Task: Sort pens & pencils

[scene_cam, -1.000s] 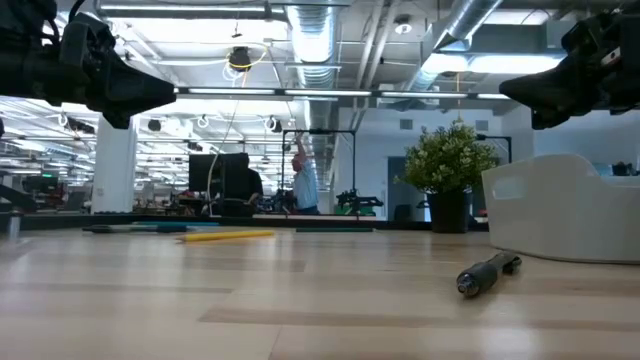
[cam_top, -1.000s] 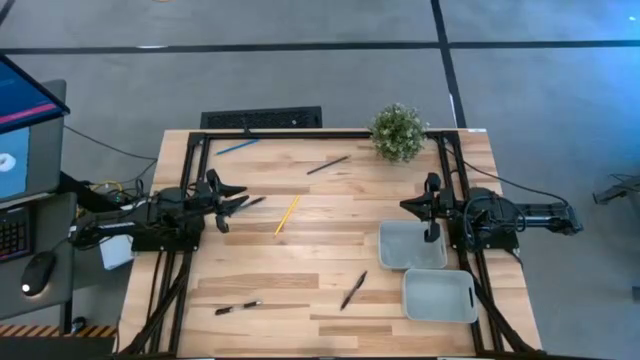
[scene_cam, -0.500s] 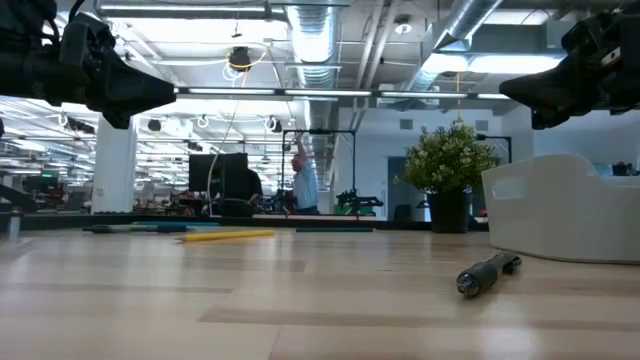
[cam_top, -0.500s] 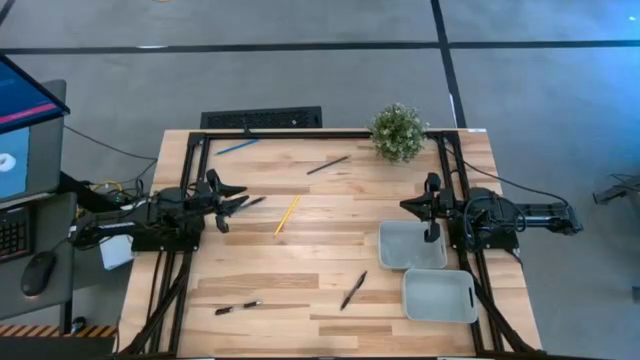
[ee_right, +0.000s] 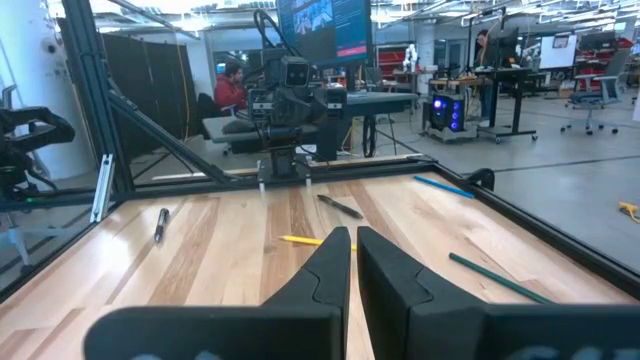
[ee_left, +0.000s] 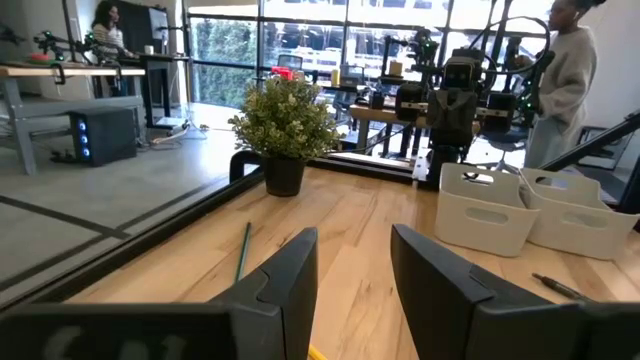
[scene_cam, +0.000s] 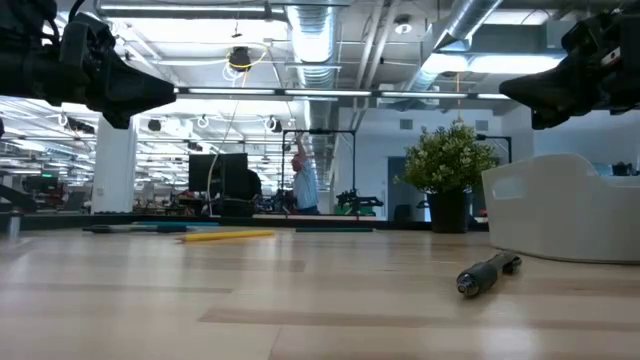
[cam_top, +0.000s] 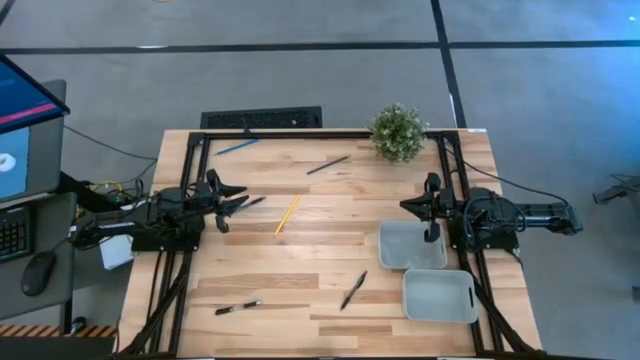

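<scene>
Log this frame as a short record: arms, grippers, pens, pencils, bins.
left gripper: open, empty, raised at the table's left side
right gripper: shut, empty, raised beside the bins
pens: one near the left gripper, one mid-front, one front-left
yellow pencil: on the table, centre
blue pencil: by the far-left frame
bins: both look empty

We found the pens (cam_top: pixel 352 290) scattered across the table (cam_top: pixel 330 240), the pencils (cam_top: pixel 287 214) toward its left rear, two bins (cam_top: pixel 438 295) on the right, a plant (cam_top: pixel 398 132) behind them.
</scene>
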Robot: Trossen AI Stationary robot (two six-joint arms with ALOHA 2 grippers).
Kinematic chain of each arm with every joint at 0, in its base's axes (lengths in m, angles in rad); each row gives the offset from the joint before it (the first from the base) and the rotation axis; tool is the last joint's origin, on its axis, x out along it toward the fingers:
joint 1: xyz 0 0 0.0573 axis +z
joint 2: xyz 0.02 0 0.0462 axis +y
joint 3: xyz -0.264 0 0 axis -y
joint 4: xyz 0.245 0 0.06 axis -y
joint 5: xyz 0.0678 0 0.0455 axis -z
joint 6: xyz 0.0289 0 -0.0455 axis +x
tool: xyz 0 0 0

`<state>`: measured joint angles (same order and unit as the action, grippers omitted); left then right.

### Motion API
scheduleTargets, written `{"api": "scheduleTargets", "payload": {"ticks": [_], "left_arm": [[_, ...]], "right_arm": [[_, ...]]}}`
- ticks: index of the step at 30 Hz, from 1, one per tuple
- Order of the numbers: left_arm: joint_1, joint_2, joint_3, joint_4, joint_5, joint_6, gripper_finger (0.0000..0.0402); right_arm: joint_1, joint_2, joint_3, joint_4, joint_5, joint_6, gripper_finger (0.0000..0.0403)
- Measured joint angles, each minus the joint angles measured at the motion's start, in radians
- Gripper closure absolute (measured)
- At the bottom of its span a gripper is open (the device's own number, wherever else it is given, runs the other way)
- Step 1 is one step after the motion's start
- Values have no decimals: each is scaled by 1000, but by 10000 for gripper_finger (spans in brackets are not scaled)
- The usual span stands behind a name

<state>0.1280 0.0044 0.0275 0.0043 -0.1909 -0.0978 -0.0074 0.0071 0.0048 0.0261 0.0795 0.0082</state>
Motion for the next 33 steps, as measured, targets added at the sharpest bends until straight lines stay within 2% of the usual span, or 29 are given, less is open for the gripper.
{"api": "scheduleTargets", "payload": {"ticks": [10,16,26,33], "left_arm": [[1,0,-1,7,-6,39,283],[1,0,-1,7,-6,-36,283],[1,0,-1,8,-7,-68,283],[1,0,-1,8,-8,-66,283]], "right_arm": [[0,0,0,0,0,0,359],[-2,0,0,0,0,-143,359],[-2,0,0,2,0,-145,359],[-2,0,0,4,0,-79,359]]}}
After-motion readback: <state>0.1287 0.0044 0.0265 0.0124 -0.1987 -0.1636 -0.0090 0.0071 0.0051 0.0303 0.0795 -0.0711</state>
